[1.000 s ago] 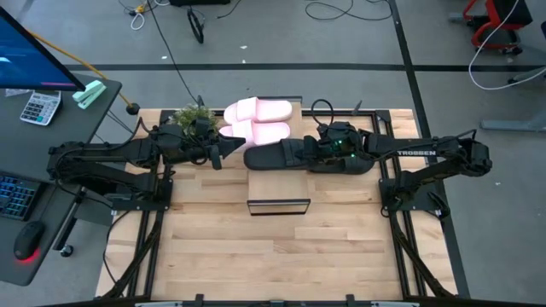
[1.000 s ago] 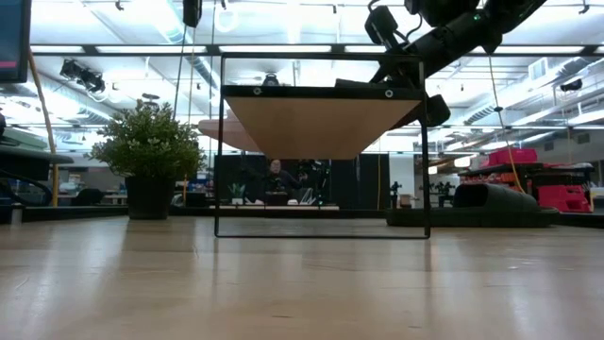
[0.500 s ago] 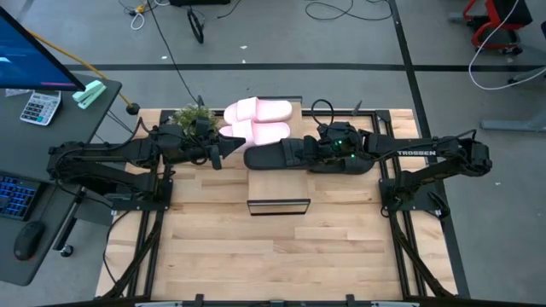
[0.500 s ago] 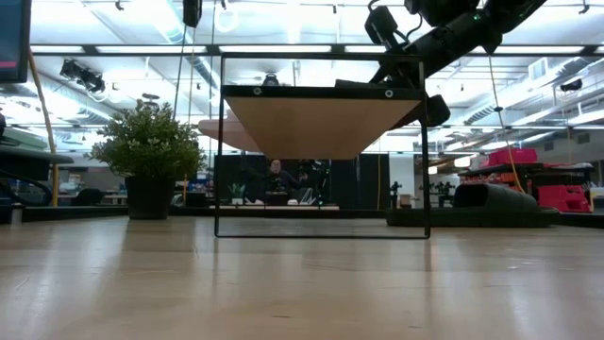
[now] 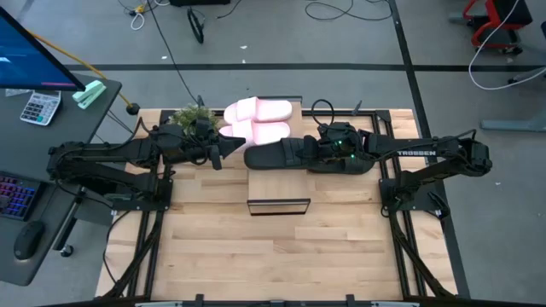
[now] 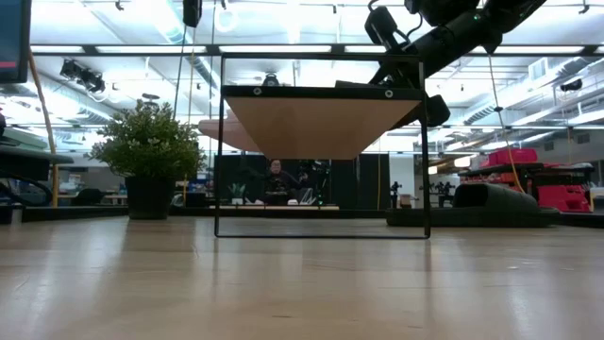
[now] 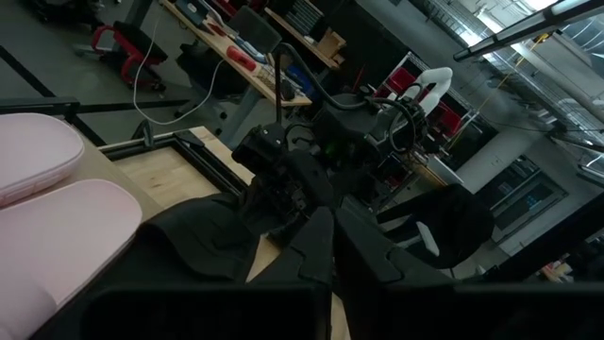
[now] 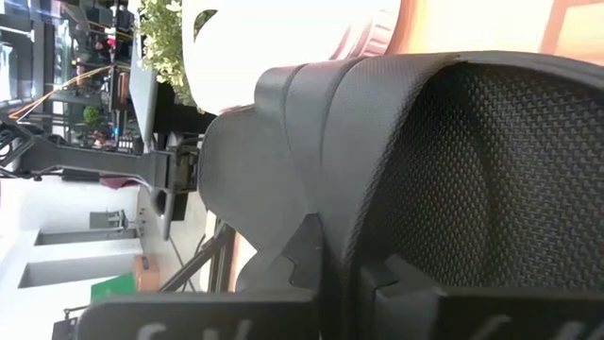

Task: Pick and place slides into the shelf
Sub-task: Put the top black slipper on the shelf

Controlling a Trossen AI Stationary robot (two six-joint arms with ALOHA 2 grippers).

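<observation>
Taking the shelf (image 5: pixel 277 183) as the landmark, I go from left to right. Just to its left, at the back of the desk (image 5: pixel 273 256), stands a small potted plant (image 5: pixel 193 117). Just beside the plant, the left claw (image 5: pixel 223 150) hangs near the shelf's back-left corner with its fingers together and nothing between them. Its tip is well above the toe of the black slide and the nearer pink slide, and does not touch them.

The pink slides (image 5: pixel 258 120) lie side by side at the back end of the shelf. In front of them, across the plank, lies a black slide (image 5: pixel 286 155). The right claw (image 5: pixel 314 152) is clamped on the strap of this slide at the shelf's right side; the right wrist view shows the fingers pressed on the foam. A second black slide (image 6: pixel 491 198) rests to the right of the shelf.

My judgement of the risks:
- The held slide overhangs both edges of the narrow plank. If the claw lets go while most of the weight is outside the edge, it may tip and fall to the desk.
- The foam strap is soft, so it may bend and slip out of a thin grip.
- If the left claw comes down and pushes forward, it could shove the pink pair off the back end.
- The two arms are close together, so a careless move could make them collide above the shelf.
</observation>
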